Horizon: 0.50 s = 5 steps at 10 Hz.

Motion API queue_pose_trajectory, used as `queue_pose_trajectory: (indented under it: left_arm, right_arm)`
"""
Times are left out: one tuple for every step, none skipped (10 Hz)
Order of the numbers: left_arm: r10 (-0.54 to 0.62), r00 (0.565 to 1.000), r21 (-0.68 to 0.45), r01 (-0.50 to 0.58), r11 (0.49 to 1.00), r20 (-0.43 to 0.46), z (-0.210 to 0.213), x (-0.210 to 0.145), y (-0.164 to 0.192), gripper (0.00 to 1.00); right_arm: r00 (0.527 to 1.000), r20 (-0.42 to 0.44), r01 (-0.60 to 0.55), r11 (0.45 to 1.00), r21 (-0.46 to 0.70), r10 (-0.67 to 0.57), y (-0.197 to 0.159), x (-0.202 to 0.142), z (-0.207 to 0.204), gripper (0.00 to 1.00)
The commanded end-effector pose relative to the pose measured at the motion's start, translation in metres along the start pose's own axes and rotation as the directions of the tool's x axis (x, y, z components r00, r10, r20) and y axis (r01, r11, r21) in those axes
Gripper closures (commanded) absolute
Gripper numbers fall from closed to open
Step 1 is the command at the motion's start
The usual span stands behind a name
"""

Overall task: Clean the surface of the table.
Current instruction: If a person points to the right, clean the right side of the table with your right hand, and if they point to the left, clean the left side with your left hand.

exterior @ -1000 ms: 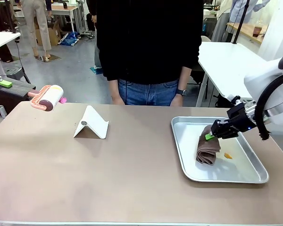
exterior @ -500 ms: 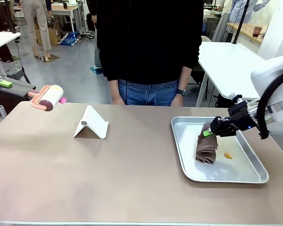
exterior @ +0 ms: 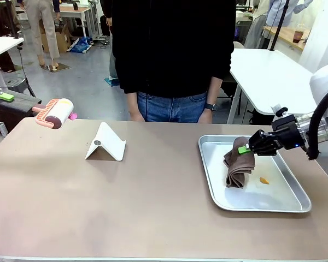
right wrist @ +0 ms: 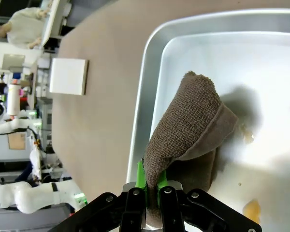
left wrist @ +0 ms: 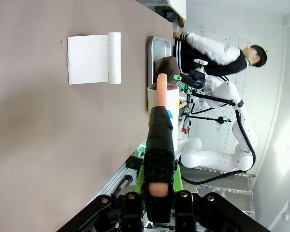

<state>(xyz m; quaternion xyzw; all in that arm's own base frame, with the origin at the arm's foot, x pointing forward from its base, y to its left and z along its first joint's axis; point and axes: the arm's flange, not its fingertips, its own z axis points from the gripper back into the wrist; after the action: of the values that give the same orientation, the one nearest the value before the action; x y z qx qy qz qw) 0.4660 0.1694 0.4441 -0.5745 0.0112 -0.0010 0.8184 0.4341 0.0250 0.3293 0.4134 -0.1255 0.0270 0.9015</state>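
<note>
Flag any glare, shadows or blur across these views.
Front view: even light, sharp, mild sheen on the tray. Right wrist view: tray floor blown out white; the cloth throws a soft shadow. Left wrist view: far wall washed out, table matte, no glare.

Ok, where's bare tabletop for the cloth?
The table is bare between the white stand and the metal tray, and along the near edge. Crowded: the tray, with the brown cloth in the right hand and an orange scrap; the lint roller at the far-left corner.
</note>
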Motion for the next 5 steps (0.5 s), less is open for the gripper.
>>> queue_pose_trajectory:
  left_arm:
    - [0.005, 1.0, 0.002, -0.005, 1.0, 0.003, -0.0018, -0.0043, -0.0043, 0.77]
    - [0.005, 1.0, 0.002, -0.005, 1.0, 0.003, -0.0018, -0.0043, -0.0043, 0.77]
    - [0.005, 1.0, 0.002, -0.005, 1.0, 0.003, -0.0018, -0.0043, -0.0043, 0.77]
    - [0.005, 1.0, 0.002, -0.005, 1.0, 0.003, -0.0018, -0.0043, -0.0043, 0.77]
    - [0.005, 1.0, 0.002, -0.005, 1.0, 0.003, -0.0018, -0.0043, -0.0043, 0.77]
  right_arm:
    - [1.0, 0.008, 0.001, 1.0, -0.007, -0.001, 0.0013, 0.0011, 0.0017, 0.91]
    - [1.0, 0.008, 0.001, 1.0, -0.007, -0.001, 0.0013, 0.0011, 0.0017, 0.91]
    - [1.0, 0.008, 0.001, 1.0, -0.007, -0.001, 0.0013, 0.0011, 0.0017, 0.91]
    - [1.0, 0.008, 0.001, 1.0, -0.007, -0.001, 0.0013, 0.0011, 0.0017, 0.91]
    - [1.0, 0.008, 0.001, 1.0, -0.007, -0.001, 0.0013, 0.0011, 0.0017, 0.91]
